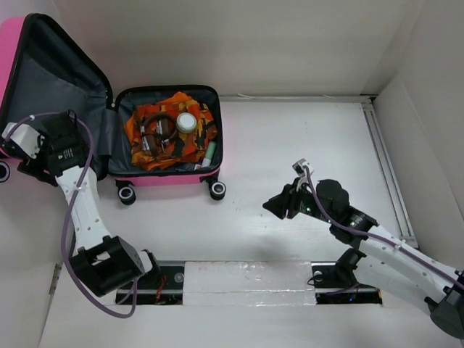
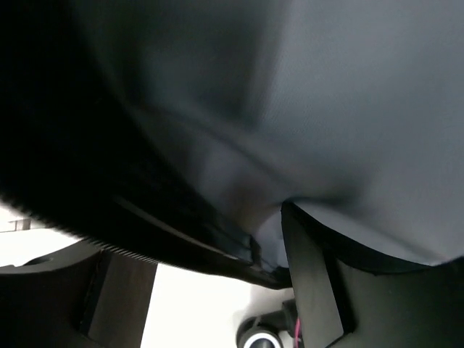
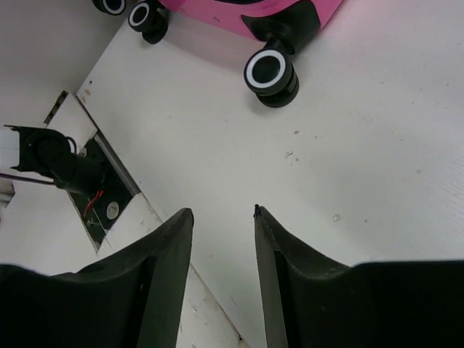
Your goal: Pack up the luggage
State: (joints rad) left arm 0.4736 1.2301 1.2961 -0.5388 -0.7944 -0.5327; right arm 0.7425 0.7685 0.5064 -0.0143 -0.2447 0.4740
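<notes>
The hot-pink luggage lies open at the far left. Its base (image 1: 168, 176) holds an orange cloth (image 1: 194, 141), headphones (image 1: 156, 130), a white jar (image 1: 186, 122) and a green tube (image 1: 208, 154). The lid (image 1: 61, 72) stands raised, grey lining facing in. My left gripper (image 1: 67, 139) is at the lid's lower edge. In the left wrist view the lining (image 2: 348, 109) fills the frame; the left gripper (image 2: 192, 239) is spread wide and one finger (image 2: 312, 283) presses the lining. My right gripper (image 1: 279, 205) hovers open and empty over the table, right of the luggage.
The right wrist view shows the right gripper (image 3: 222, 212) over white table, with the luggage wheels (image 3: 270, 71) ahead of it. White walls enclose the table on the back and right (image 1: 417, 130). The arm mounts sit along the near edge (image 1: 246, 279).
</notes>
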